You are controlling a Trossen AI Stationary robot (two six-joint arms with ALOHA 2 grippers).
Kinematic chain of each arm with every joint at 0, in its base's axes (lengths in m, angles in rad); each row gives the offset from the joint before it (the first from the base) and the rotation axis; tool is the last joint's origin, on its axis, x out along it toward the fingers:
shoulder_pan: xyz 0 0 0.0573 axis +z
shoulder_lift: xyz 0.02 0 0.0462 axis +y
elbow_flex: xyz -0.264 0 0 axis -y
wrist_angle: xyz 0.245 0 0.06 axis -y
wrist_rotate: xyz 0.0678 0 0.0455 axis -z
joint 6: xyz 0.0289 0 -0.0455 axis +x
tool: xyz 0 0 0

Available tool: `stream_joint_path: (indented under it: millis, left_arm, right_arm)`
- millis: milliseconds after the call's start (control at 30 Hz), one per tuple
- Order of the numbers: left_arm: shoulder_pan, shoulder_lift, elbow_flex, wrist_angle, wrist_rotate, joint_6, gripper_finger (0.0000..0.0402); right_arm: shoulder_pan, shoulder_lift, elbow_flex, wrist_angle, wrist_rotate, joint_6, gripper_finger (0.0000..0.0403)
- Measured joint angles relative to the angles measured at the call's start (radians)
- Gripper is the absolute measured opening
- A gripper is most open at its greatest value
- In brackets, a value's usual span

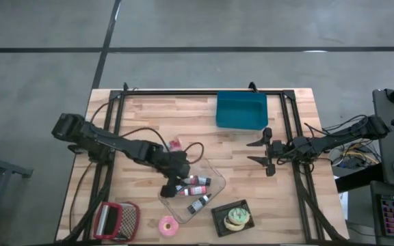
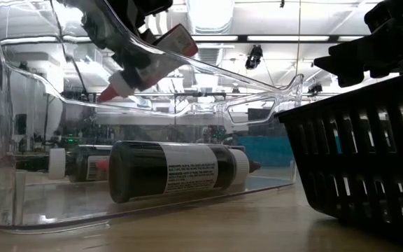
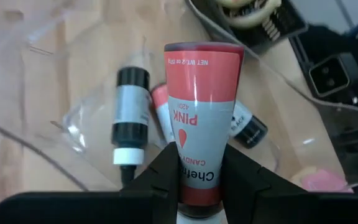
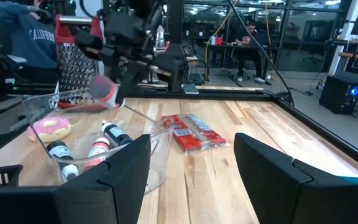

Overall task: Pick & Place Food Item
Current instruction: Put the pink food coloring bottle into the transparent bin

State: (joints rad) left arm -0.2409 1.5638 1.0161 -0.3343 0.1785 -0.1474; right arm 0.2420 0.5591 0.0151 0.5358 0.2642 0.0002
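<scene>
A pink tube (image 3: 201, 93) with a grey label reading PINK sits between the fingers of my left gripper (image 3: 202, 186), which is shut on it. That gripper (image 1: 169, 186) hangs over the left end of a clear plastic container (image 1: 214, 171) near the table's middle. Several other tubes lie on the container's floor, among them a black one (image 2: 173, 171) on its side. In the low view the held tube (image 2: 152, 59) shows tilted above them. My right gripper (image 1: 268, 152) waits open at the table's right, its fingers level and with nothing between them. My left gripper pinches the pink tube between its two fingers by the tube's sides near the cap end (image 3: 199, 177). The fingers slant down from the table's left and lie along the tube, whose round base points away from them. The tube is tilted and lifted clear above the container.
A blue bin (image 1: 241, 109) stands at the far edge. A black basket (image 1: 232, 217) with a green-and-white item sits at the near edge, with a pink donut (image 1: 166, 224) and a red grater-like thing (image 1: 115, 220) to its left. A red packet (image 1: 176, 143) lies beyond the container.
</scene>
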Motion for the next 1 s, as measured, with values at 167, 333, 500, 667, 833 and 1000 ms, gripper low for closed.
stream_joint_path:
  millis: [167, 333, 500, 667, 833, 1000]
  left_arm:
    - [-0.007, 0.068, 0.054, -0.061, 0.042, 0.02, 0.0083]
    - [-0.013, 0.11, 0.107, -0.146, 0.049, 0.058, 0.0083]
    - [-0.022, 0.13, 0.153, -0.206, 0.05, 0.089, 0.0083]
    - [-0.024, 0.135, 0.161, -0.21, 0.05, 0.1, 0.0083]
    - [-0.024, 0.135, 0.161, -0.209, 0.05, 0.1, 0.0083]
    - [-0.024, 0.135, 0.161, -0.209, 0.05, 0.1, 0.0083]
  right_arm:
    - [0.0, 0.0, 0.0, 0.0, 0.0, 0.0, 0.0226]
    - [0.0, 0.0, 0.0, 0.0, 0.0, 0.0, 0.0226]
    - [0.0, 0.0, 0.0, -0.002, 0.0, 0.0, 0.0226]
    - [0.0, 0.0, 0.0, -0.002, 0.0, 0.0, 0.0226]
    - [0.0, 0.0, 0.0, -0.002, 0.0, 0.0, 0.0226]
    - [0.0, 0.0, 0.0, -0.002, 0.0, 0.0, 0.0226]
